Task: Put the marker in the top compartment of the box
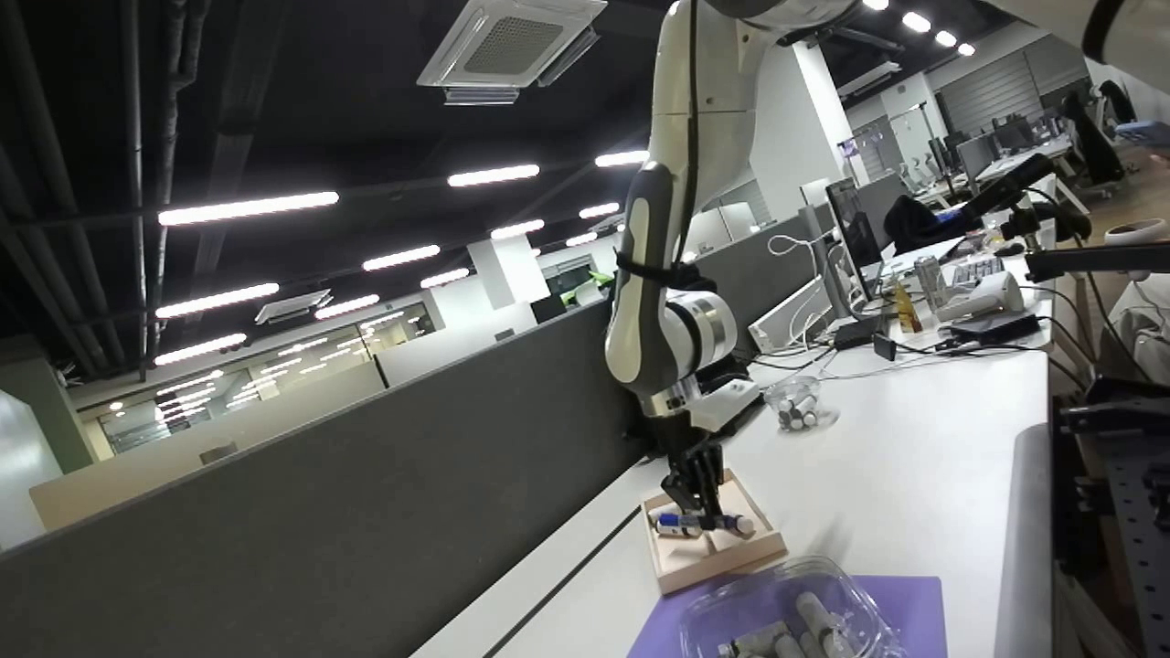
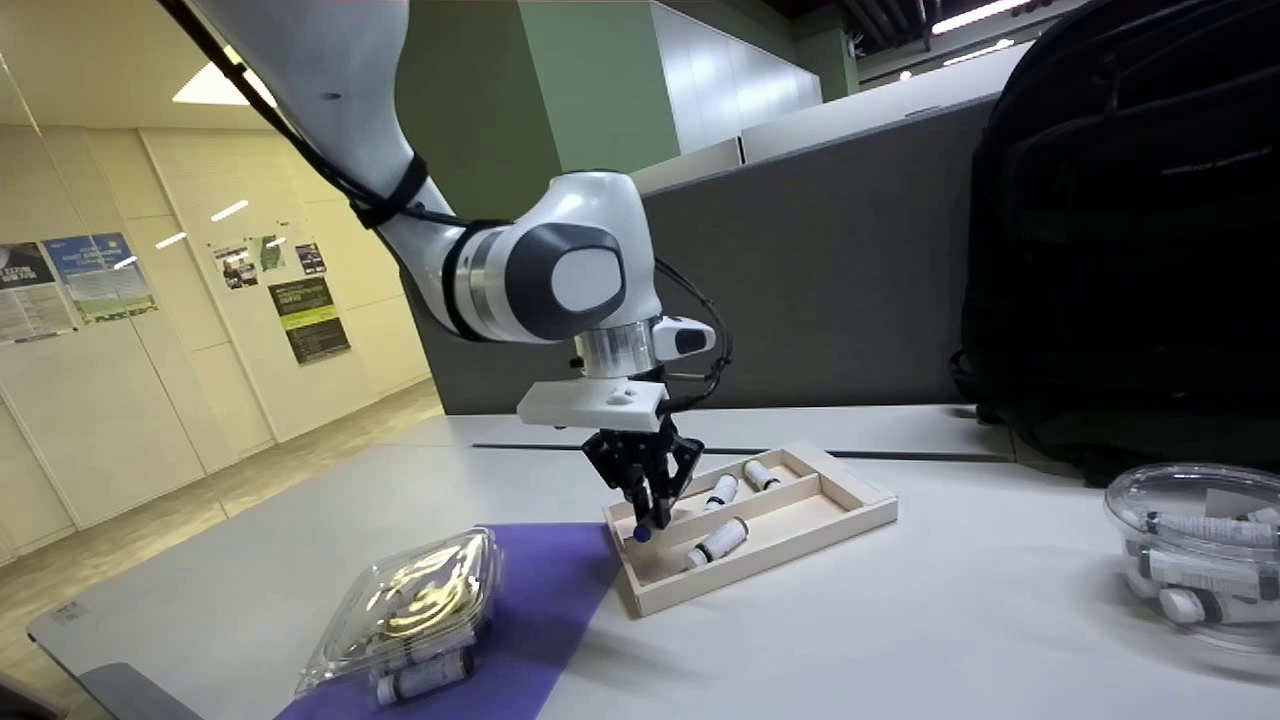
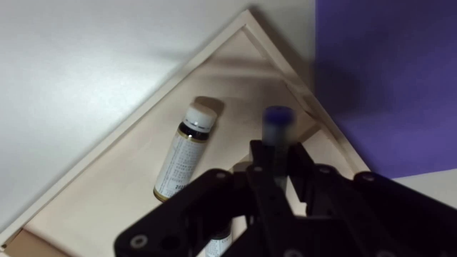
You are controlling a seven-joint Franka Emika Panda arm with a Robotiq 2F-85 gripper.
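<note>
The box (image 2: 770, 553) is a shallow tan wooden tray with a lengthwise divider, on the white table; it also shows in an exterior view (image 1: 727, 568) and the wrist view (image 3: 157, 96). My gripper (image 2: 650, 512) is shut on the marker, seen also in the wrist view (image 3: 279, 153). The marker (image 3: 279, 123) shows its blue end beyond my fingertips; blue also shows in both exterior views (image 1: 672, 519) (image 2: 642, 534). It is held low over one end of the box, near the divider. I cannot tell which compartment lies beneath it. My fingers hide its middle.
Small labelled bottles lie in the box: one (image 2: 718, 543) in the near compartment, two (image 2: 722, 490) in the far one. A purple mat (image 2: 550, 580) with a clear container (image 2: 420, 600) adjoins it. A round tub (image 2: 1195, 560), a backpack (image 2: 1120, 250) and a grey partition (image 1: 393, 512) stand around.
</note>
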